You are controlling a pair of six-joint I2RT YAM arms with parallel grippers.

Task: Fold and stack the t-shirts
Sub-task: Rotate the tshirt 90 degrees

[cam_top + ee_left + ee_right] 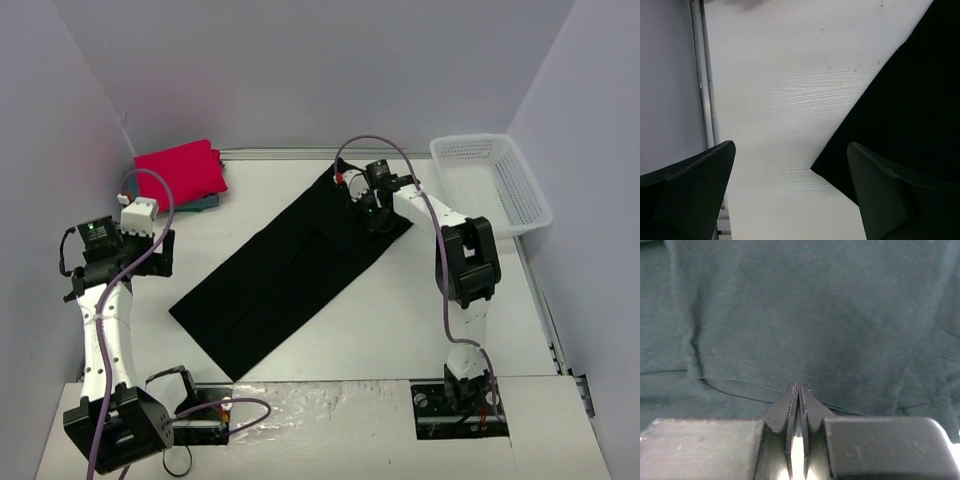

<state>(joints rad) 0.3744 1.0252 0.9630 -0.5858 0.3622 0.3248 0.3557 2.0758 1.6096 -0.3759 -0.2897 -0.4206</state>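
Though beneath red shirt (182, 172), teal shirt (208, 202) half-hidden.

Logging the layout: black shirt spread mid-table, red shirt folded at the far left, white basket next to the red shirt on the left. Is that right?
Not quite. The basket sits at the far right, well away from the red shirt, as the top view shows. The black shirt and the red shirt lie as you said.

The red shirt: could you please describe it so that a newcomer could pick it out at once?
Look to the far left corner of the table. The red shirt lies folded there on a teal shirt that shows only an edge. It is the one bright cloth; the black shirt in the middle is larger and spread out long.
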